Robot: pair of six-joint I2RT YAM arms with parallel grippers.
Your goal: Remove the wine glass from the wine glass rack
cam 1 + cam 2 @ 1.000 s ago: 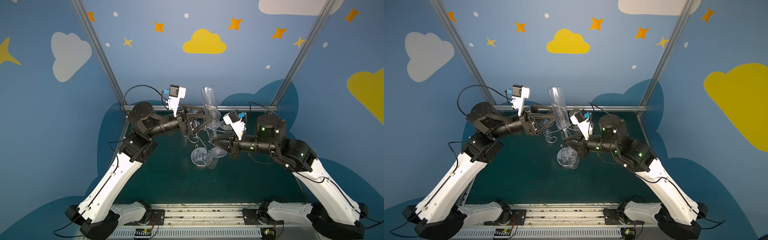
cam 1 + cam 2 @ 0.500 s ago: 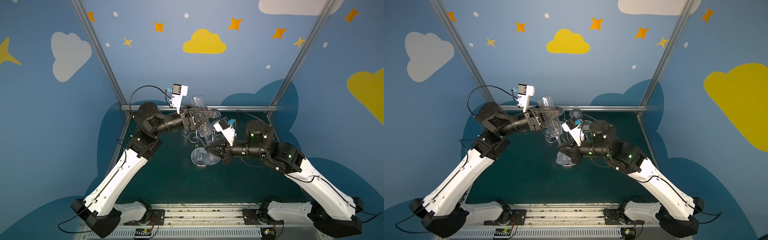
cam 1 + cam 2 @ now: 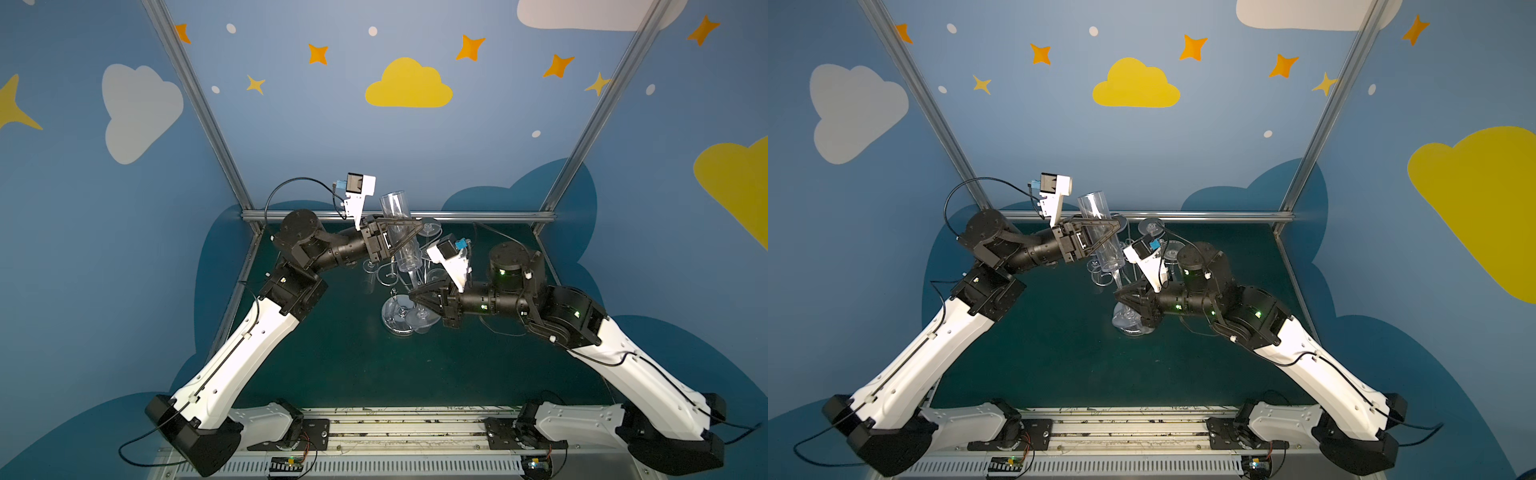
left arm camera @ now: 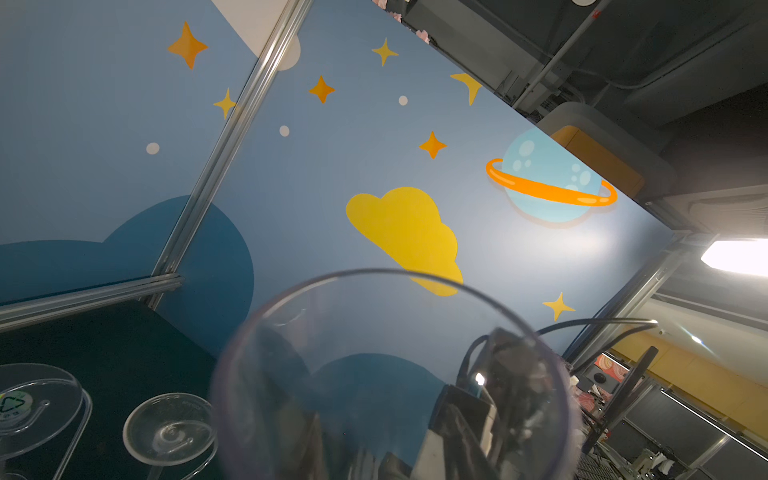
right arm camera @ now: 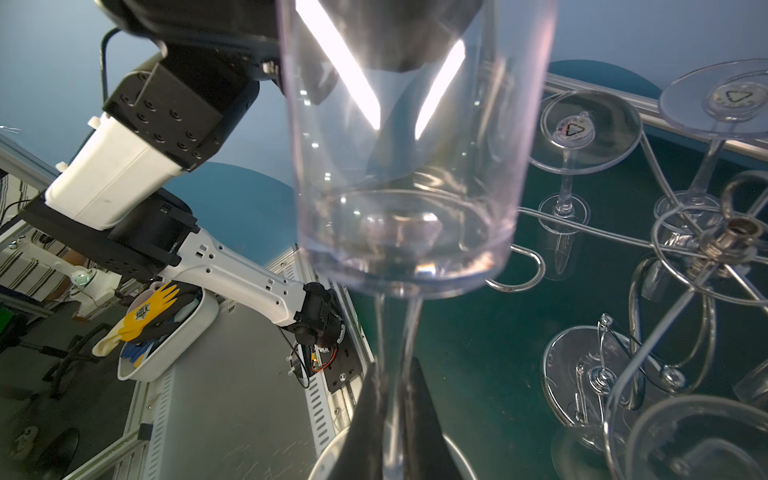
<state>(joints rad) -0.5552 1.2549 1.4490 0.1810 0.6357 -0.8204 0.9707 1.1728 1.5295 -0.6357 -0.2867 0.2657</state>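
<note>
Black fingers of the left gripper (image 3: 409,232) (image 3: 1113,232) stand on either side of the bowl of the tall clear plastic wine glass (image 3: 405,257) (image 3: 1111,255). Whether they press on it I cannot tell.

The left wrist view looks along the bowl's rim (image 4: 390,374) toward the blue wall. The glass is mouth up and foot down. Its long axis is near upright, with the mouth tipped a little toward the left arm's side in both top views.

Lower down, the right gripper (image 3: 411,293) (image 3: 1117,295) (image 5: 392,374) is pinched tight on the thin stem, below the bowl (image 5: 407,166).

The glass is off the arms of the silver wire wine glass rack (image 3: 390,320) (image 5: 727,241), just beside it, over the dark green table mat (image 3: 353,353). One bare scroll arm (image 5: 519,270) shows just past the bowl.

Other clear stemmed glasses (image 5: 561,232) (image 4: 170,428) hang upside down from the rack's arms, feet uppermost.

In the right wrist view, a white oval plastic tub (image 5: 183,345) beyond the left arm holds a yellow rubber glove (image 5: 153,303) and some dark and blue items I cannot make out.
</note>
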